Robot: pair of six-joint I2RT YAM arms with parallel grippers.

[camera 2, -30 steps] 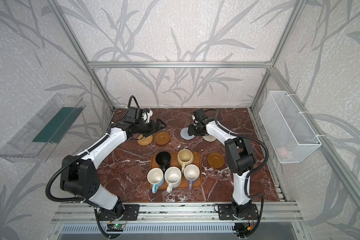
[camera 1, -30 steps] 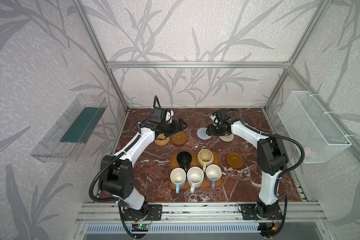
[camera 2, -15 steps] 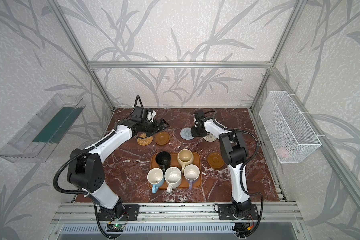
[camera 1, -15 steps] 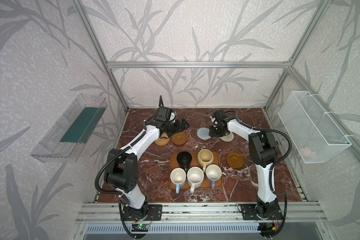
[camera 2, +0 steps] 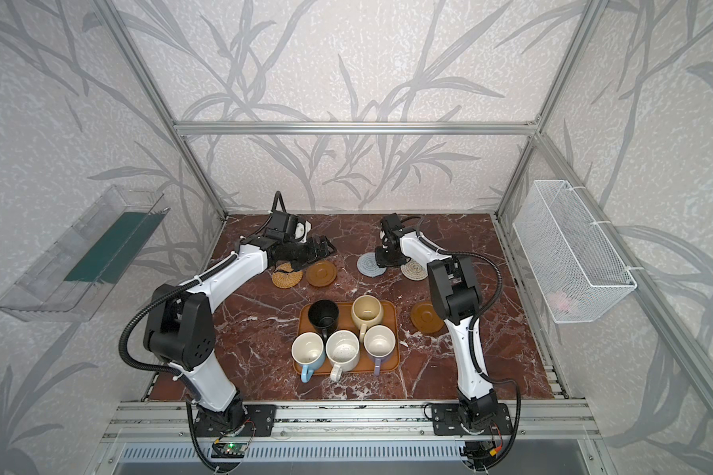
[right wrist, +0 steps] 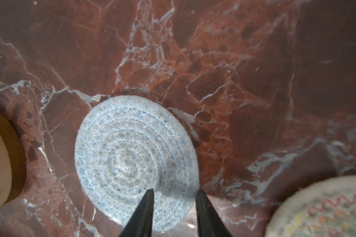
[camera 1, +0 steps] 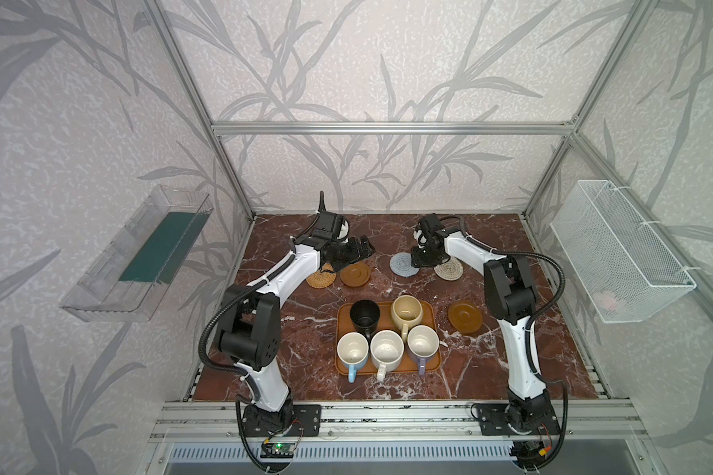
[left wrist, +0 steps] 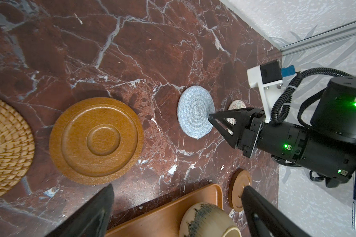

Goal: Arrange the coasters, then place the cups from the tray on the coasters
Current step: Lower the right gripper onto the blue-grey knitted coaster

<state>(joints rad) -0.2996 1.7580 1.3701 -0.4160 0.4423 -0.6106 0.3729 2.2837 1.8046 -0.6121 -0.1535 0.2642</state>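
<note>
Five coasters lie on the marble: rattan (camera 1: 321,279), brown (camera 1: 355,274), blue-grey rope (camera 1: 402,264), cream rope (camera 1: 448,270) and a second brown one (camera 1: 464,316) beside the tray (camera 1: 428,308). The tray holds the cups: black (camera 1: 364,314), cream-yellow (camera 1: 406,313), light blue (camera 1: 352,349), speckled white (camera 1: 386,349), lavender (camera 1: 422,343). My right gripper (right wrist: 175,191) is down at the blue-grey coaster (right wrist: 136,156). Its jaws stand narrowly apart with the coaster's near rim between them. My left gripper (camera 1: 361,246) hangs wide open and empty above the brown coaster (left wrist: 96,141).
A white wire basket (camera 1: 618,251) hangs on the right wall and a clear plastic bin (camera 1: 141,255) on the left wall. Aluminium frame posts stand at the back corners. A metal rail (camera 1: 387,415) runs along the front edge.
The right gripper's jaws have narrowed around the rim of the blue-grey coaster. The left gripper, still open, has drifted a little to the right, away from the rattan coaster.
</note>
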